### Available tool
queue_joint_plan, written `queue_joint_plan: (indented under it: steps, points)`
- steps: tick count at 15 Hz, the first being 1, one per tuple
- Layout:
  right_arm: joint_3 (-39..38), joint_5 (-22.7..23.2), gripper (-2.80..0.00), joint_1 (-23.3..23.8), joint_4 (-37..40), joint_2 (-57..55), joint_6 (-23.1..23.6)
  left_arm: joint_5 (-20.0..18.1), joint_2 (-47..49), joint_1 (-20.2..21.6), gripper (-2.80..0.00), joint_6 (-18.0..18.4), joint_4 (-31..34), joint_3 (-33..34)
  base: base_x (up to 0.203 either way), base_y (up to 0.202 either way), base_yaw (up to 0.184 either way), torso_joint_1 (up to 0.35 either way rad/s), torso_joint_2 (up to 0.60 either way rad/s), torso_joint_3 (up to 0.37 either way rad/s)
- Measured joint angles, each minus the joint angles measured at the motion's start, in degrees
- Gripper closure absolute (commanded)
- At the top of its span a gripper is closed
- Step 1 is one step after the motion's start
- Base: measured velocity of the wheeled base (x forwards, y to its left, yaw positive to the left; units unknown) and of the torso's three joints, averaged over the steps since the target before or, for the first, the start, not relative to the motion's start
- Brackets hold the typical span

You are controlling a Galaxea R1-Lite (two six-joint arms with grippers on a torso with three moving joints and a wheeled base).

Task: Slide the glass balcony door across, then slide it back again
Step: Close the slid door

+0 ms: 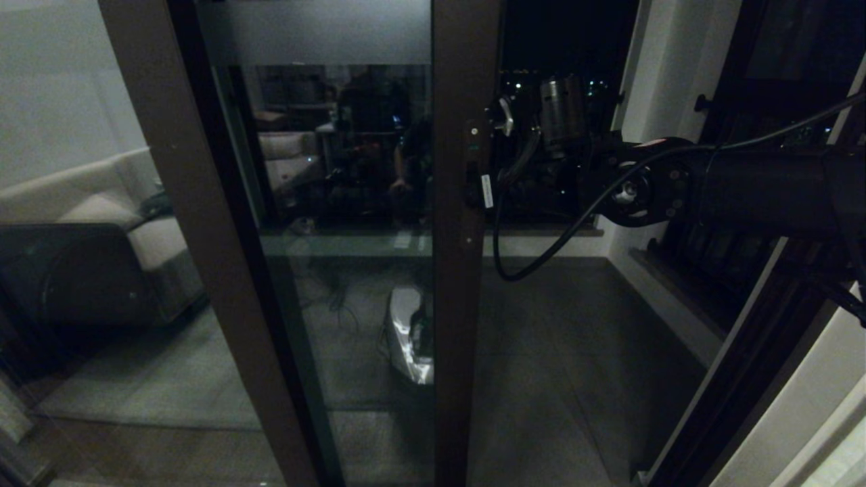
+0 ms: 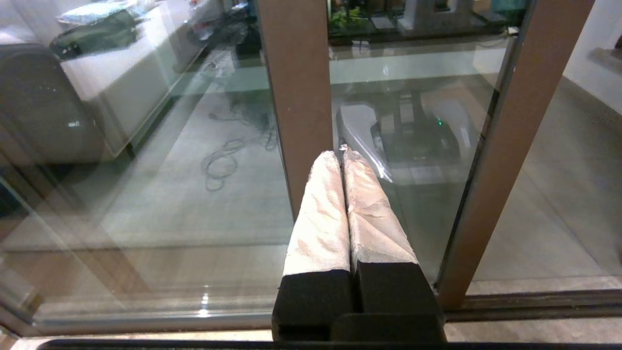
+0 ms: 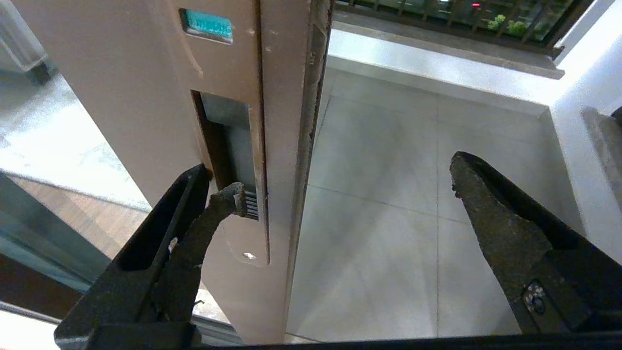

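Observation:
The glass balcony door (image 1: 454, 284) stands partly slid open, with bare balcony floor showing past its dark brown stile. Its frosted strip (image 1: 318, 30) runs along the top. My right arm reaches in from the right to the recessed handle (image 1: 473, 177). In the right wrist view my right gripper (image 3: 347, 182) is open and straddles the stile's edge (image 3: 286, 146). One fingertip (image 3: 233, 197) is hooked inside the handle recess (image 3: 228, 141); the other finger (image 3: 486, 214) hangs free over the floor. My left gripper (image 2: 341, 153) is shut on nothing and sits low, facing the glass.
A plain brown-framed glass panel (image 1: 203, 270) overlaps the door on the left. The black door jamb (image 1: 731, 379) and a black-barred window (image 1: 778, 81) stand on the right. The tiled balcony floor (image 1: 575, 379) lies beyond the gap, and my right arm's cable (image 1: 534, 260) loops below the wrist.

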State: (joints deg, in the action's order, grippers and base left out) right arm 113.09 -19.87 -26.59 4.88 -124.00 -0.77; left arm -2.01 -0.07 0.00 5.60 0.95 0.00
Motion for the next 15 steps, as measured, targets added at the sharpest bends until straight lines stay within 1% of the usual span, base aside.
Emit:
queue_joint_plan:
  steps: [15]
  points:
    - [-0.1, 0.0, -2.8, 0.0, 0.0, 0.0, 1.3, 0.0, 0.0, 0.0, 0.0, 0.0, 0.0, 0.0, 0.0, 0.0, 0.0, 0.0, 0.0, 0.0]
